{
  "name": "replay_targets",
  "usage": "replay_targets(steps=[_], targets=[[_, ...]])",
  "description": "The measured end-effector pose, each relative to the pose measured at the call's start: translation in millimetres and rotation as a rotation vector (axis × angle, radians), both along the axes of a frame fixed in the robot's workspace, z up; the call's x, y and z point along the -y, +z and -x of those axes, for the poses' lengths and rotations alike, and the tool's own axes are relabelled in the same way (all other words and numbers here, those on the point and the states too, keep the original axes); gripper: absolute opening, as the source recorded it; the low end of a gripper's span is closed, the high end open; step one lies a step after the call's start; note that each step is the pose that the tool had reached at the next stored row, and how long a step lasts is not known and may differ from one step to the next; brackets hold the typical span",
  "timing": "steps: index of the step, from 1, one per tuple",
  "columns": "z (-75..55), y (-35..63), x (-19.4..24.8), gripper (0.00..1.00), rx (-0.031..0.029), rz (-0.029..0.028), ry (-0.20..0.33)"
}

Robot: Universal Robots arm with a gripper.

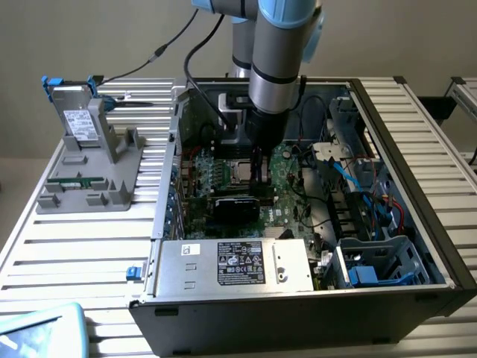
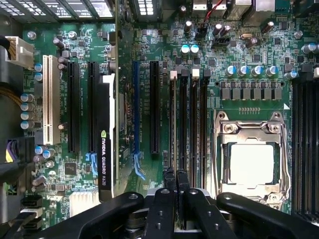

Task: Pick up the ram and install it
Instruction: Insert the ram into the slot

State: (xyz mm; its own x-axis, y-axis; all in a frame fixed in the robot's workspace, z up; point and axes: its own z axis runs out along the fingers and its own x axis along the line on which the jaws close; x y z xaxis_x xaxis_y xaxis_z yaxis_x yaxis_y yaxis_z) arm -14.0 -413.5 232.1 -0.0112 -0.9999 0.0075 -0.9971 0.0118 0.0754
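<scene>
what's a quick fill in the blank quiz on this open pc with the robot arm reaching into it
1. The claw hangs inside the open computer case, above the green ____.
2. The graphics card standing in its slot is labelled ____ Quadro.
3. Outside the case, the drive upright on the grey stand has ____ tabs.
Missing words: motherboard; NVIDIA; blue.
</scene>
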Motion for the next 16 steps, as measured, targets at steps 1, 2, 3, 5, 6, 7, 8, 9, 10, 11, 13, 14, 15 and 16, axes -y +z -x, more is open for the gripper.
replay_targets(steps=[1, 2, 3, 5, 6, 7, 8, 9, 10, 11, 13, 14, 15, 16], targets=[[-0.6, 0.0, 0.0, 0.13, -0.0028, 0.0001, 0.000], [-1.0, 0.1, 0.1, 0.13, -0.0051, 0.0002, 0.000], [-1.2, 0.1, 0.0, 0.13, -0.0071, 0.0001, 0.000], [-1.2, 0.0, 0.0, 0.13, -0.0084, 0.0001, 0.000], [-1.2, 0.0, 0.1, 0.13, -0.0085, 0.0001, 0.000], [-1.2, 0.0, 0.1, 0.13, -0.0086, 0.0000, 0.000], [-1.3, 0.0, 0.1, 0.13, -0.0086, 0.0000, 0.000], [-1.3, 0.0, 0.1, 0.13, -0.0086, 0.0001, 0.000], [-1.3, -0.1, 0.1, 0.13, -0.0086, 0.0000, 0.000], [-1.3, -0.1, 0.0, 0.13, -0.0086, 0.0000, 0.000], [-1.3, -0.2, 0.1, 0.13, -0.0086, 0.0001, -0.001], [-1.3, -0.3, 0.1, 0.13, -0.0086, 0.0001, -0.001], [-1.3, -0.3, 0.1, 0.13, -0.0088, 0.0001, -0.001], [-1.3, -0.3, 0.1, 0.13, -0.0090, 0.0000, -0.001]])
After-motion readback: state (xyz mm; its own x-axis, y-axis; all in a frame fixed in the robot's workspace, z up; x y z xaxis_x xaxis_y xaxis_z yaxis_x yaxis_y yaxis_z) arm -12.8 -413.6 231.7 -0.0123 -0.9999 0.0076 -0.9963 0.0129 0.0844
